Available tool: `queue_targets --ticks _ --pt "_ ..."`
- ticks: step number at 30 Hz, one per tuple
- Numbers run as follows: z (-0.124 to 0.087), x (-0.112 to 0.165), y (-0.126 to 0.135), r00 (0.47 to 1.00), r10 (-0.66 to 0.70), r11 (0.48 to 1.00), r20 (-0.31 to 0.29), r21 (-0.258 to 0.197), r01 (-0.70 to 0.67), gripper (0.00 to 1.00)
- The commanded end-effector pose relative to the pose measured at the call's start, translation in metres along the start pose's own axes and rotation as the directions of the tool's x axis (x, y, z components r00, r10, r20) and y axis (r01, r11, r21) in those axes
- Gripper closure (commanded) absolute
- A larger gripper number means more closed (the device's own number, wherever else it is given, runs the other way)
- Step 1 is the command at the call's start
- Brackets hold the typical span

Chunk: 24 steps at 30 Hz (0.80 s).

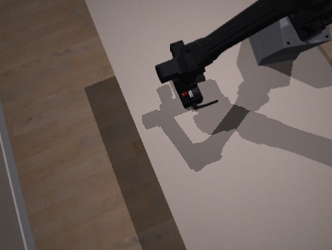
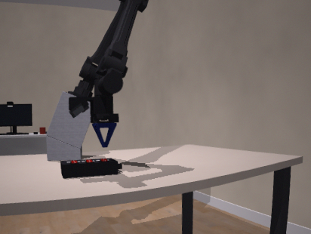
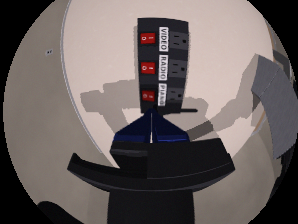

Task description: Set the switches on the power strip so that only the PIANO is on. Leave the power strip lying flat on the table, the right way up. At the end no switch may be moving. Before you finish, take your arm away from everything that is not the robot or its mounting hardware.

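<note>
The black power strip [image 2: 90, 167] lies flat on the table, right way up. In the wrist view it [image 3: 161, 70] shows three red rocker switches in a row, each beside a white label; the labels read VIDEO, RADIO and PIANO. In the top view only its end [image 1: 191, 97] with one red switch shows under the arm. My gripper [image 2: 103, 143] is shut and empty, its blue fingers together in a point. It hangs a little above the strip's right end, apart from it. In the wrist view the fingertips [image 3: 152, 117] are just below the nearest switch [image 3: 148, 96].
A grey block, the arm's base [image 2: 66, 128], stands right behind the strip. The table's curved front edge [image 2: 211, 181] runs to the right. A desk with a monitor [image 2: 15, 117] stands far behind at the left.
</note>
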<state>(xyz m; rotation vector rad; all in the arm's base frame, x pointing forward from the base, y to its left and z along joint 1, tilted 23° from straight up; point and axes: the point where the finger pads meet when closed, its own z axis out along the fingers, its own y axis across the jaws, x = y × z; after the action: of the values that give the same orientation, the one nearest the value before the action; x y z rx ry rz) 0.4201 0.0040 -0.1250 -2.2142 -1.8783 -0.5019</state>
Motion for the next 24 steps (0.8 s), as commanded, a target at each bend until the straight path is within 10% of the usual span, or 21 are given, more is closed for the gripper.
queue_targets --ticks 1,14,24 --pt "-0.006 -0.004 0.008 1.0 -0.005 1.0 0.0 -0.016 0.005 1.0" --pt "-0.015 -0.004 0.008 0.982 -0.188 0.982 0.005 -0.025 0.188 1.0" --pt "-0.021 -0.005 0.008 0.758 -0.653 0.757 0.018 -0.018 0.653 1.0"
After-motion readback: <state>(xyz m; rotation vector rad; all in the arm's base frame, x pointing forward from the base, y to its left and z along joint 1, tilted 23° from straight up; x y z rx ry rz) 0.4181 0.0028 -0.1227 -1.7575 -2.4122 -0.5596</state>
